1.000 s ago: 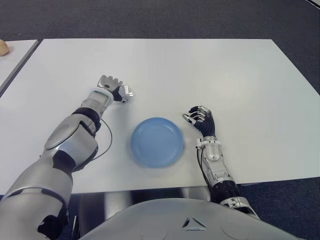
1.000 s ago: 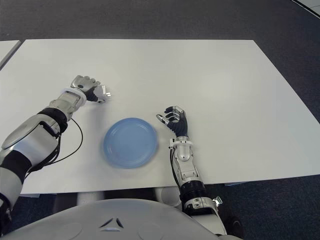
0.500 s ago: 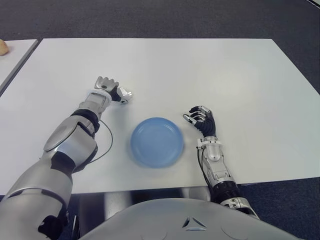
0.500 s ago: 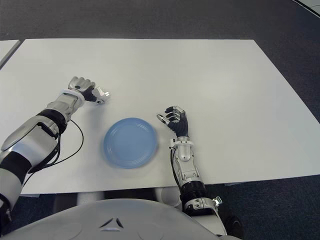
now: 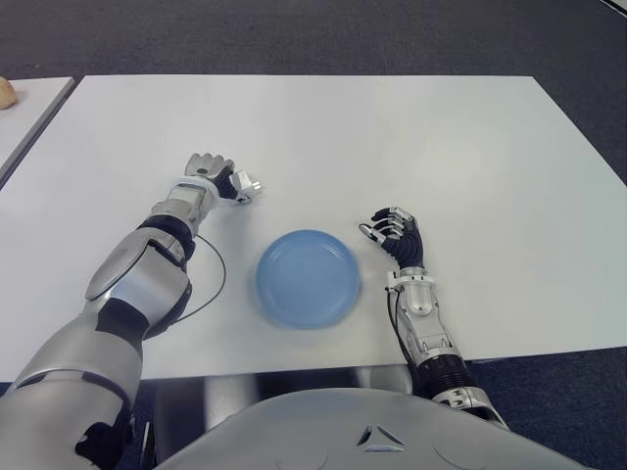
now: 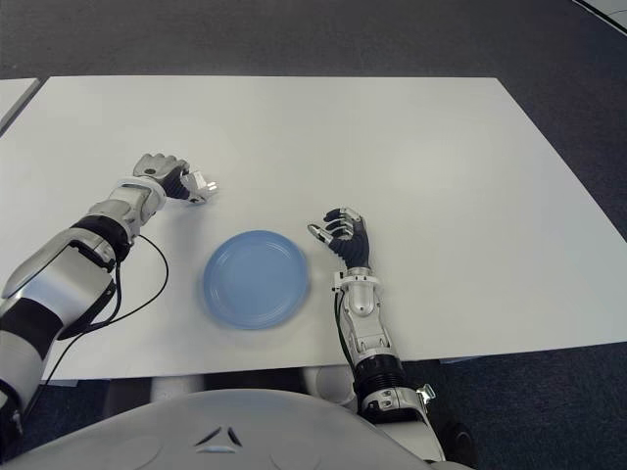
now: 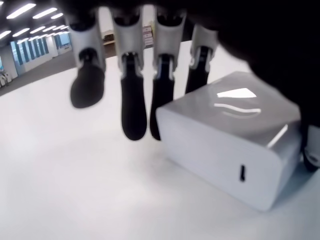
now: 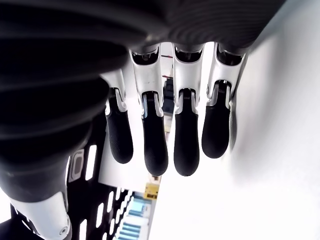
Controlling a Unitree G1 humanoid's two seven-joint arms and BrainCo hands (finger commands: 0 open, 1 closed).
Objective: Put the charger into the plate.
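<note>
The small white block-shaped plastic charger (image 7: 235, 155), with metal prongs showing at its far end, sat on the white desk (image 5: 411, 137), just beyond and to the left of the round blue plastic plate (image 5: 308, 277) and clearly apart from it. The left hand (image 5: 217, 176) was at the charger: in the left wrist view its dark-tipped fingers (image 7: 133, 107) hung down along one side of the block, at least one close against it, while the thumb side was hidden by the palm. The fingers were curled around the charger, but whether they had actually clamped on it could not be told, and the block looked to be resting on the desk rather than lifted.

The right hand (image 5: 395, 235) showed just to the right of the plate, fingers loosely curled and holding nothing.

The step in hand appeared to be the grasp itself. The next move would call for a firm pinch across the smooth, rounded casing, which could slip, then a lift clear of the desk, a short carry toward the robot and rightward over the plate's rim, and a low release near the plate's middle
</note>
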